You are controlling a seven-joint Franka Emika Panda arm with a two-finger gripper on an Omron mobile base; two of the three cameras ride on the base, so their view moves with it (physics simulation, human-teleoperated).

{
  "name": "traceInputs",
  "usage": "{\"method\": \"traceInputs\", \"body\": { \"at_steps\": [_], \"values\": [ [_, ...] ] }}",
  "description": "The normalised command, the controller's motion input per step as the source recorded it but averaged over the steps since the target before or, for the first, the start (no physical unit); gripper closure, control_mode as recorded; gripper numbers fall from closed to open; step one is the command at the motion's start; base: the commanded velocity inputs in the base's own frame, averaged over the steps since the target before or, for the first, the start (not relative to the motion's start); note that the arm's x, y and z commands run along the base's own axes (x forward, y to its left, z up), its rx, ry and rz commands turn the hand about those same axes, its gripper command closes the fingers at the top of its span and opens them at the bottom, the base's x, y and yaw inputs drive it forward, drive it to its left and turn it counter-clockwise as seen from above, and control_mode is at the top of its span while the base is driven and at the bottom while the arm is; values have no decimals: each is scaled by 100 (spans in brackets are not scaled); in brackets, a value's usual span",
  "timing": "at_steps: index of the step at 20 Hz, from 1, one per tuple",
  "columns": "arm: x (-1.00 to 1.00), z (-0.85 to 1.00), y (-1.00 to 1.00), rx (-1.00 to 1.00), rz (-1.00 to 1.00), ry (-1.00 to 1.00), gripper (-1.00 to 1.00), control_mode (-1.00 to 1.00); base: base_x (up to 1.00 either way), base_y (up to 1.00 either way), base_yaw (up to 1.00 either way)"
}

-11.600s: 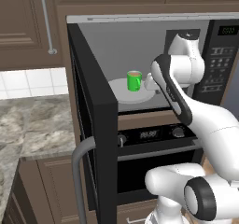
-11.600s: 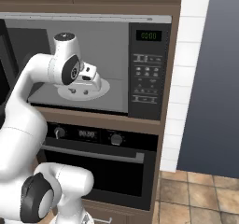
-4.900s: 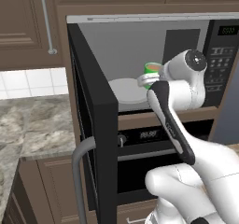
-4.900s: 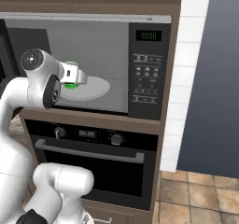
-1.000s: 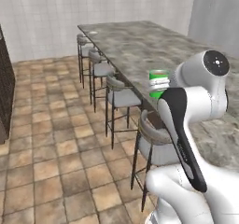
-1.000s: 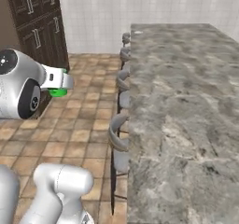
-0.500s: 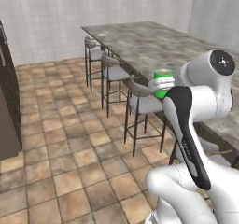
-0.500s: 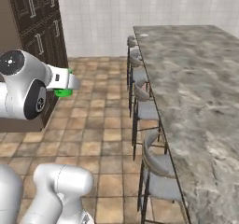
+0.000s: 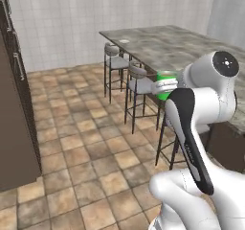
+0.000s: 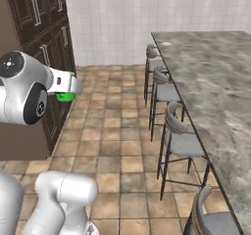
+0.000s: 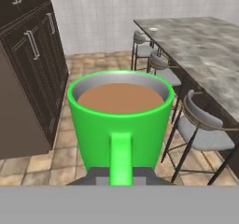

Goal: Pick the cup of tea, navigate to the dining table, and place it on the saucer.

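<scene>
Transit step. Claw (image 9: pixel 165 86) clamped on cup of tea (image 11: pixel 120 125), carried level over tile floor. Saucer (image 11: pixel 153 30) sits at surface (image 10: pixel 215 77) far end; next: drive closer.

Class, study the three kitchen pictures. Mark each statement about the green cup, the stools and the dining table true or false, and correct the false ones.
1. The cup of tea is held in the tool, off the table. True.
2. The cup is empty. False: brown liquid fills it nearly to the rim.
3. Stools stand along the dining table. True.
4. The cup already sits on the saucer. False: the saucer lies at the table's far end, bare.
5. The floor is carpeted. False: it is brown tile.
</scene>
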Motion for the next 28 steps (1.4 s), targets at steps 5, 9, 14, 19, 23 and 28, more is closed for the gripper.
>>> {"method": "traceInputs", "body": {
  "at_steps": [5,9,14,19,23,28],
  "values": [
    [0,0,0,0,0,0,100,100,100,22,-5],
    [0,0,0,0,0,0,100,100,100,21,-6],
    [0,0,0,0,0,0,100,100,100,33,-8],
    [0,0,0,0,0,0,100,100,100,24,-15],
    [0,0,0,0,0,0,100,100,100,20,-22],
    [0,0,0,0,0,0,100,100,100,16,-26]
  ]
}}
